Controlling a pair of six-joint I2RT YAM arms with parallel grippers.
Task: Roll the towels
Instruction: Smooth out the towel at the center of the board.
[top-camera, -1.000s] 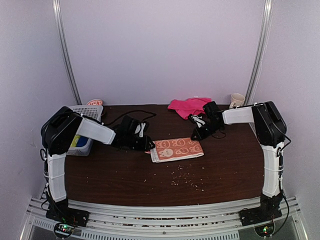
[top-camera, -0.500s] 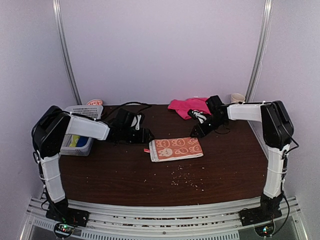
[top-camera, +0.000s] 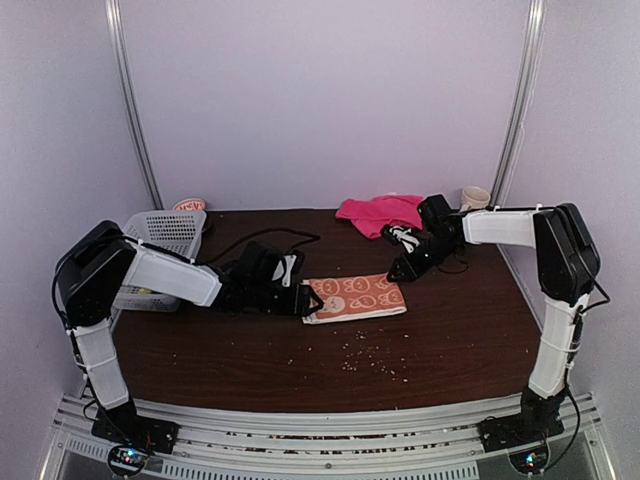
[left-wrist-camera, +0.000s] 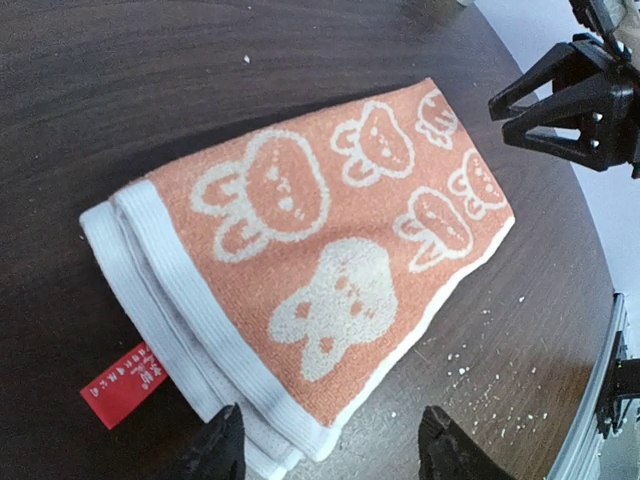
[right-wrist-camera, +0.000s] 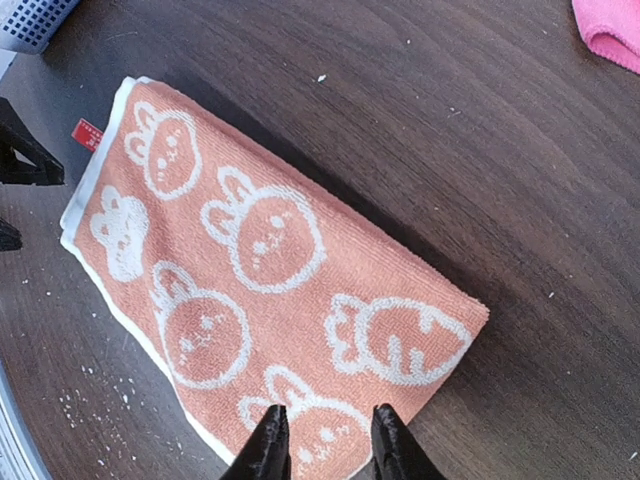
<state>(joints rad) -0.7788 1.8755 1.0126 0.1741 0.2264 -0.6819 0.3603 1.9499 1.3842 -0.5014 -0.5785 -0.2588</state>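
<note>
At the middle of the dark table (top-camera: 230, 360), the orange towel (top-camera: 355, 297) is shown folded flat and not yet rolled, unmoved from 1 second before. Both sets of jaws, nearly closed then, are now parted, so the cloth is judged to be released and the roll itself still to be started. The left gripper (left-wrist-camera: 330, 430), drawn back briefly, is brought low again to the towel's left end, just beside the red tag (left-wrist-camera: 125, 385). Its jaws are held wide apart astride the near corner, clamped on nothing. The right gripper (right-wrist-camera: 328, 415) is reached inward over the opposite end, tilted down, its jaws only narrowly apart above the hem. The pink towel (top-camera: 378, 212) is left crumpled at the back edge, close beside the right arm.
</note>
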